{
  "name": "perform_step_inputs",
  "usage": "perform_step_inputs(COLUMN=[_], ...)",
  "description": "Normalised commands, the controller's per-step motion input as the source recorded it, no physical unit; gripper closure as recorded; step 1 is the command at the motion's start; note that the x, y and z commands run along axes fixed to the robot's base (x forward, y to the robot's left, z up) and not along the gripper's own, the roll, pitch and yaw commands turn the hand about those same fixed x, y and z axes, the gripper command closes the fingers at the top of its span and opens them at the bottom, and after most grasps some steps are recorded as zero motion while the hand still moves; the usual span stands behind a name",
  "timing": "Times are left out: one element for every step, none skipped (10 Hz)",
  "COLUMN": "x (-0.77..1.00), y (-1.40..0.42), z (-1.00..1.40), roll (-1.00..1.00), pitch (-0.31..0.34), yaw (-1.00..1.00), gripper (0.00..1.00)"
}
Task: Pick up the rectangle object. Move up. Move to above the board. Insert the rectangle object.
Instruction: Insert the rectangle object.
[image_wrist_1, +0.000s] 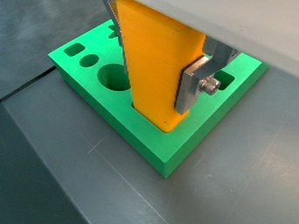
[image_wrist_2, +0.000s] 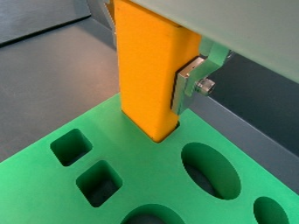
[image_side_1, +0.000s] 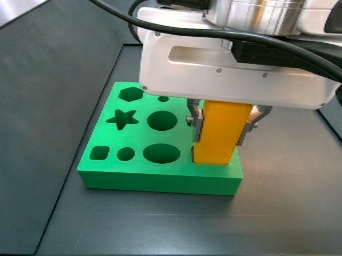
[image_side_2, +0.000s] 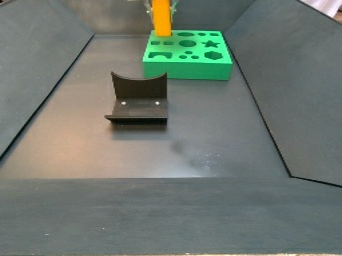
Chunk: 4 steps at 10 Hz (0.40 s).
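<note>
The rectangle object (image_wrist_1: 158, 61), a tall orange-yellow block, stands upright between the fingers of my gripper (image_wrist_1: 156, 80), which is shut on it. One silver finger (image_wrist_1: 194, 85) presses its side; the opposite finger is mostly hidden behind it. The block's lower end meets the green board (image_wrist_1: 176, 144) near a corner and looks slightly sunk into a hole there. In a wrist view the block (image_wrist_2: 149, 70) and gripper (image_wrist_2: 152, 83) show the same grip over the board (image_wrist_2: 117, 149). Both side views show the block (image_side_1: 221, 130) (image_side_2: 160, 18) on the board (image_side_1: 147, 177) (image_side_2: 201, 62).
Round, square and star-shaped holes lie open in the board beside the block, such as a circle (image_wrist_2: 211, 168) and a star (image_side_1: 122, 119). The dark fixture (image_side_2: 138, 100) stands on the grey floor in front of the board. Sloping dark walls (image_side_2: 47, 95) enclose the floor.
</note>
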Motion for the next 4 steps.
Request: perform_step_inputs(x=[-0.18, 0.0, 0.0, 0.0], y=[0.0, 0.0, -0.02, -0.03], z=[-0.7, 0.0, 0.0, 0.0], roll=[-0.1, -0.01, 0.01, 0.06], pitch=[-0.154, 0.0, 0.0, 0.0], yaw=[0.0, 0.0, 0.0, 0.0], gripper=[1.0, 1.0, 1.0, 1.0])
